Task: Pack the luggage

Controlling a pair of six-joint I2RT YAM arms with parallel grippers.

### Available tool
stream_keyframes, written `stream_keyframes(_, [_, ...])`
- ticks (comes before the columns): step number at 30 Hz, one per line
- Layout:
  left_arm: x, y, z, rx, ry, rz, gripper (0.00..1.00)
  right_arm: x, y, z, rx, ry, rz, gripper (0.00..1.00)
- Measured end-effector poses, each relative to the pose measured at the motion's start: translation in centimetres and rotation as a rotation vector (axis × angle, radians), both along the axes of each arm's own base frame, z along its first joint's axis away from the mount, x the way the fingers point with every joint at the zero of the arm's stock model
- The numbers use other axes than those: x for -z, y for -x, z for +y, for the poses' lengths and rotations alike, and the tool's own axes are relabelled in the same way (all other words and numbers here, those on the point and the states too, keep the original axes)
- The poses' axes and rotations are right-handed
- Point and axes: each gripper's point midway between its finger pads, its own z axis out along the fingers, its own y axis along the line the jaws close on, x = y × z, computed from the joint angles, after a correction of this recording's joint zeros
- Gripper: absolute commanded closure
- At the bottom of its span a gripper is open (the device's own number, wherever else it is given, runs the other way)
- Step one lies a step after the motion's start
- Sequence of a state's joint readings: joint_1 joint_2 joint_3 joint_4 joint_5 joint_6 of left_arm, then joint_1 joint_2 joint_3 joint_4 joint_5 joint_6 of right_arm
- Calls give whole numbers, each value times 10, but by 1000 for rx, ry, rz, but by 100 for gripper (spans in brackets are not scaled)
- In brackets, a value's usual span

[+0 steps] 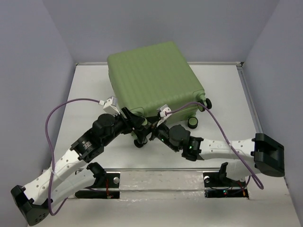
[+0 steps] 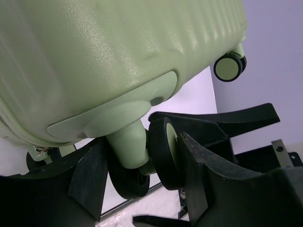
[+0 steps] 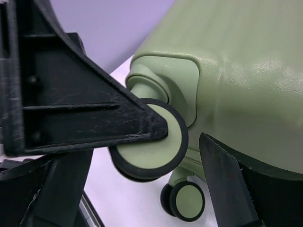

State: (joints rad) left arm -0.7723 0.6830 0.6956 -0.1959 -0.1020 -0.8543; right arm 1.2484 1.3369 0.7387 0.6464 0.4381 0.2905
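Note:
The luggage (image 1: pixel 151 78) is a light-green ribbed suitcase lying closed at the back middle of the table. Both grippers are at its near corner. My left gripper (image 2: pixel 144 175) straddles a black twin wheel (image 2: pixel 165 151) with a finger pressed against each side, shut on it. My right gripper (image 3: pixel 184 135) stands open at a green-hubbed wheel (image 3: pixel 151 146). A finger of my left gripper overlaps the hub and my right gripper's right finger (image 3: pixel 222 184) stands apart beside the shell (image 3: pixel 246 71). In the top view the left gripper (image 1: pixel 138 126) and right gripper (image 1: pixel 156 128) nearly meet.
Other wheels of the suitcase show on its right side (image 1: pixel 192 123) and in the left wrist view (image 2: pixel 229 66). Grey walls enclose the white table (image 1: pixel 90 90) on three sides. Purple cables (image 1: pixel 52 118) loop from both wrists. A metal rail (image 1: pixel 161 177) runs along the near edge.

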Motion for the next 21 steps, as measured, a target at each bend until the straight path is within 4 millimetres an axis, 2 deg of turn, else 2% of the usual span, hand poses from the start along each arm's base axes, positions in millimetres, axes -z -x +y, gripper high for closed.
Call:
stream_keyframes(2, [0,0,0,0,3,-1,47,7,-7,3,0,20,4,11])
stream_keyframes(3, [0,0,0,1,4,-2,45,10,-9,4,-1,28,5,20])
stream_keyframes(5, [0,0,0,-3,4,-5,41,17,-13,10,-9,44,14,21])
stream_keyframes(7, [1,-1,2,-10,9,-12,34,20,-14,15,-20,37,17,35])
stream_keyframes(10, [1,-1,3,-18,21,-21,24,19,-14,21,-37,15,10,40])
stream_keyframes(11, [1,-1,4,-20,20,-23,24,19,-14,22,-41,10,5,41])
stream_keyframes(13, [0,-1,6,-26,27,-36,14,19,-14,27,-48,-5,-3,65])
stream_keyframes(15, [-2,0,7,-28,34,-40,10,19,-14,30,-52,-21,-10,82])
stream_keyframes(16, [-3,0,7,-27,34,-44,8,20,-15,31,-54,-33,-13,83])
stream_keyframes(18, [-3,0,8,-24,31,-48,8,20,-14,30,-54,-51,-13,91])
stream_keyframes(21, [-4,3,11,-26,11,-62,21,21,-14,28,-53,-61,-11,93])
